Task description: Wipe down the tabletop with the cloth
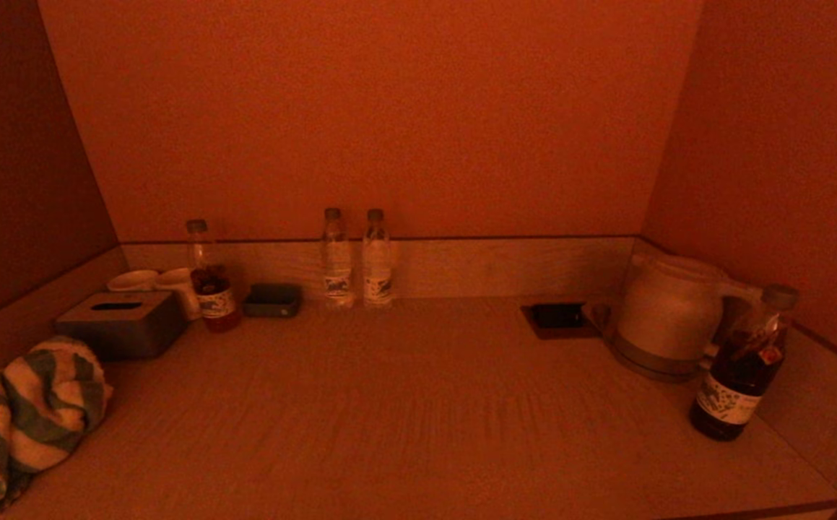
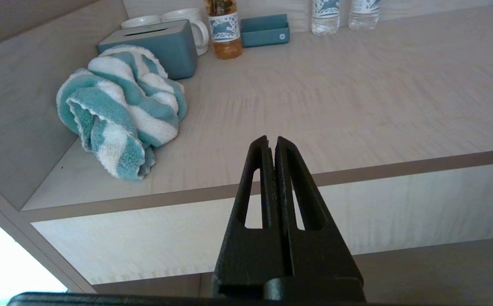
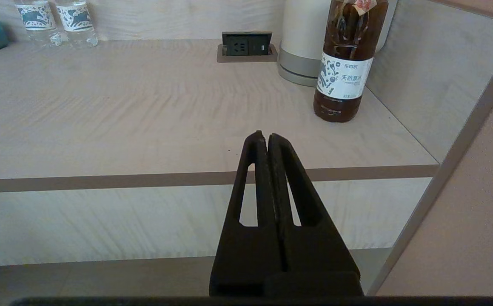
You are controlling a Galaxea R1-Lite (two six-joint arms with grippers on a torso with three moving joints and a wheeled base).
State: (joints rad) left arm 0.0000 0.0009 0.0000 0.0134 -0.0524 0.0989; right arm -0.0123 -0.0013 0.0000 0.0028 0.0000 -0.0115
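Note:
A crumpled teal-and-white striped cloth (image 1: 24, 419) lies at the near left of the pale wood tabletop (image 1: 418, 404), against the left wall; it also shows in the left wrist view (image 2: 121, 108). My left gripper (image 2: 272, 140) is shut and empty, held in front of the tabletop's front edge, to the right of the cloth. My right gripper (image 3: 263, 136) is shut and empty, also in front of the front edge, toward the right side. Neither gripper shows in the head view.
Back left: a tissue box (image 1: 123, 323), two white mugs (image 1: 172, 285), a tea bottle (image 1: 210, 278), a small tray (image 1: 272, 300). Two water bottles (image 1: 357, 258) stand at the back. Right: a socket (image 1: 557, 316), a kettle (image 1: 667, 314), a dark tea bottle (image 1: 742, 365). Walls enclose three sides.

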